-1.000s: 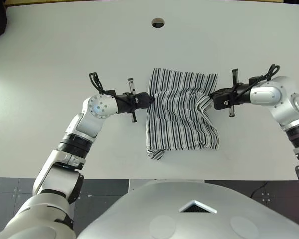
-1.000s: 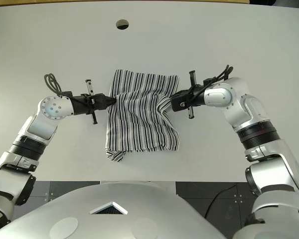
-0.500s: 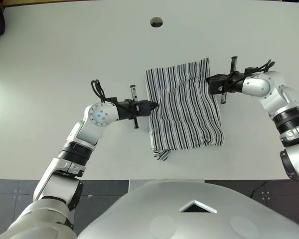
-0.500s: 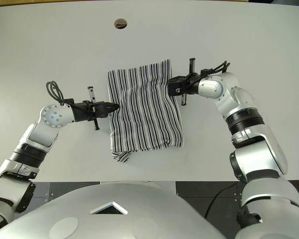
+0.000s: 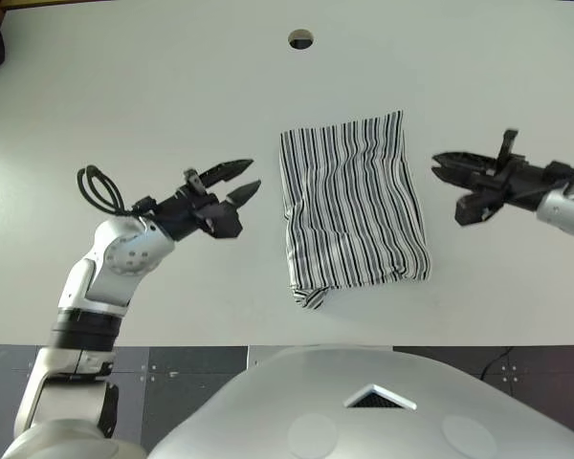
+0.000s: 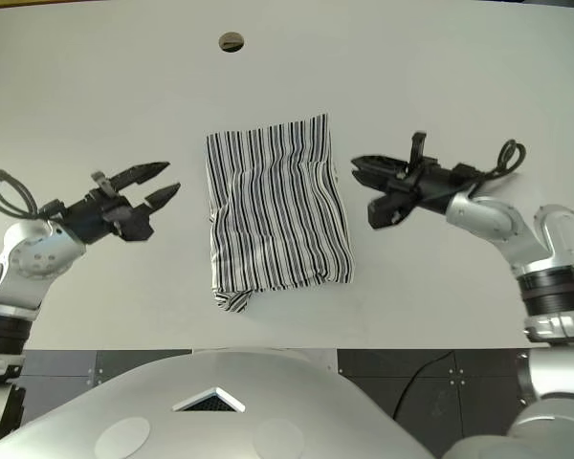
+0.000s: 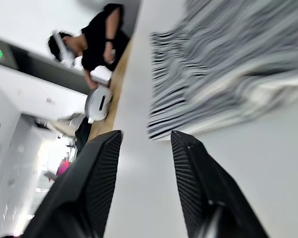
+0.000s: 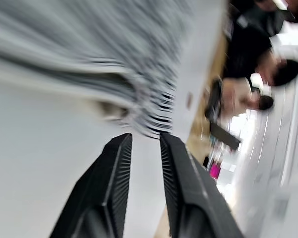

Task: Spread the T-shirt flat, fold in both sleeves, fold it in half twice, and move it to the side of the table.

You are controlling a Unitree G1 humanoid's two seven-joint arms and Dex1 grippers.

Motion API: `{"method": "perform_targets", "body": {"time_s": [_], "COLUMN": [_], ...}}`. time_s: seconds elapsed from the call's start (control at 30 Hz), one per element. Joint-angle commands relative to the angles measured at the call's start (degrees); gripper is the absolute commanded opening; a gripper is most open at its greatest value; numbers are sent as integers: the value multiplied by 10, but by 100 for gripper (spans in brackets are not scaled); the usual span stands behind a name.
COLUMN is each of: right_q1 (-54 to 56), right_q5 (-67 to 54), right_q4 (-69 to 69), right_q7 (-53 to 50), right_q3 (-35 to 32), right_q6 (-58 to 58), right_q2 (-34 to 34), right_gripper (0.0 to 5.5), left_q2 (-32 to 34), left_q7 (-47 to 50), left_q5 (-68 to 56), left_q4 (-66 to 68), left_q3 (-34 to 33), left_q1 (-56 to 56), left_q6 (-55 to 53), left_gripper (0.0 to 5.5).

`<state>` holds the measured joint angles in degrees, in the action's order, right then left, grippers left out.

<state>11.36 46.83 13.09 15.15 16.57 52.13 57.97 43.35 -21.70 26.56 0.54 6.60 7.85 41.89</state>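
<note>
Folded striped T-shirt point(image 5: 352, 201) on table point(image 5: 124, 86)

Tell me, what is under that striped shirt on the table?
The striped T-shirt lies on the white table. At its near left corner a lower layer of its own cloth pokes out. The rest beneath it is covered, so I cannot tell.

The white table point(image 5: 124, 96) has a round hole point(image 5: 301, 39) at 12 o'clock. Dark tiled floor point(image 5: 196, 361) shows at 6 o'clock.
</note>
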Motion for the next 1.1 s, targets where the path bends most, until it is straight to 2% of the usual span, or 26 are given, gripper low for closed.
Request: {"method": "perform_targets", "body": {"time_s": [0.03, 0.13, 0.43, 0.83, 1.0, 1.1], "right_q1": [6, 34, 22, -11, -13, -6], "right_q5": [188, 245, 265, 294, 287, 183], "right_q4": [44, 65, -31, -115, -125, -112], "right_q7": [-179, -246, -298, -313, -314, -282], "right_q3": [42, 67, 118, 152, 148, 104], "right_q6": [48, 66, 87, 111, 106, 94], "right_q2": [68, 82, 46, 49, 48, 52], "right_gripper": [179, 225, 225, 225, 225, 225], "left_q2": [37, 56, 28, 7, 7, 22], "left_q7": [5, -22, -51, -44, -38, -32], "left_q5": [63, 68, 110, 122, 138, 137], "left_q4": [-39, -47, -45, -50, -45, -39], "left_q3": [-8, 6, 95, 144, 155, 148], "left_q1": [31, 57, 31, 3, -4, 0], "left_q6": [22, 11, 11, 9, 11, 14], "left_gripper": [255, 274, 274, 274, 274, 274]}}
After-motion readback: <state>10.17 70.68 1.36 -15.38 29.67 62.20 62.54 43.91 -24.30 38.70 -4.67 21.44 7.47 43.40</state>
